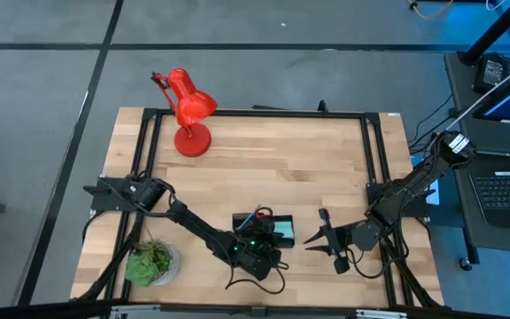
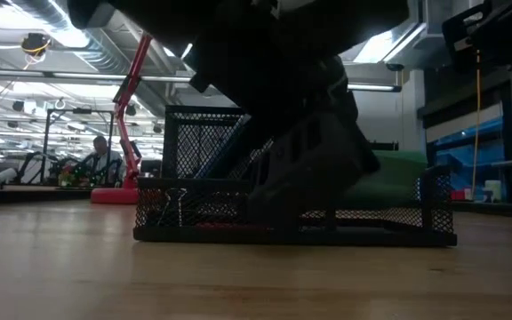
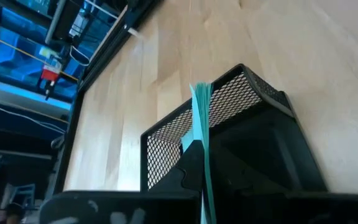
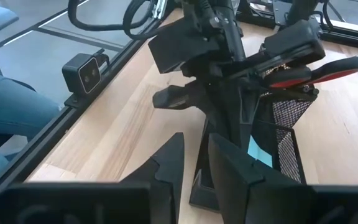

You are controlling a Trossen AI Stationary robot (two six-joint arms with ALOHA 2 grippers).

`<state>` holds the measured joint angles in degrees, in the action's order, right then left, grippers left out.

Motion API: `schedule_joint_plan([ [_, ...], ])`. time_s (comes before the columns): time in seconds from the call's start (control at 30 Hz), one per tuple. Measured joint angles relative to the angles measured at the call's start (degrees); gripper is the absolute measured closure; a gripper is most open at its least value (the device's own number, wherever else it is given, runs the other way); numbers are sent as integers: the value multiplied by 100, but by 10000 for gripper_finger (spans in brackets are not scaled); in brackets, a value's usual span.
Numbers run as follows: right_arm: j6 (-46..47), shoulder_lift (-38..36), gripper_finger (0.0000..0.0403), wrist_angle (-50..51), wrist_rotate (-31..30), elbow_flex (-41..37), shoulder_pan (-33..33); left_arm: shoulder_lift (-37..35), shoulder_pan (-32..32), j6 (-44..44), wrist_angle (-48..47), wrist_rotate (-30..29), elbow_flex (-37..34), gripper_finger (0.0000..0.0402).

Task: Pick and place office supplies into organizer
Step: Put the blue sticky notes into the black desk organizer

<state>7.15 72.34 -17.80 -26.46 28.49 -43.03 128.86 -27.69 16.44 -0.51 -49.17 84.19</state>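
Left gripper (image 1: pixel 268 237) clamped shut on light blue notepad (image 3: pixel 202 134), lowered over black mesh organizer (image 2: pixel 296 209) at lower centre. Right gripper (image 1: pixel 313 238) parked just right, slightly parted, empty.

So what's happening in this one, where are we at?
The left arm's tool is down at the black mesh organizer near the table's front edge, shut on a light blue notepad held on edge over the tray. Red-handled scissors already stand in it. The right arm's tool waits just beside the organizer, holding nothing visible. A red lamp and a potted plant sit aside.
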Motion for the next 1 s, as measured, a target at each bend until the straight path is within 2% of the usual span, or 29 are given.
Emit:
schedule_joint_plan([
  [0.2, -4, 0, 324, 8, 0, 2, 0, -2, 3, 68, -4, 21, -8, 396],
  [0.47, -2, 2, 324, 9, 0, 4, 0, -2, 1, -51, -26, 61, -12, 364],
  [0.73, 5, 2, 324, 8, 0, 4, 0, 6, -1, -86, -80, 65, 80, 358],
  [1.0, 25, 4, 324, 2, 2, 4, 0, 26, -15, -478, -481, 523, 388, 357],
])
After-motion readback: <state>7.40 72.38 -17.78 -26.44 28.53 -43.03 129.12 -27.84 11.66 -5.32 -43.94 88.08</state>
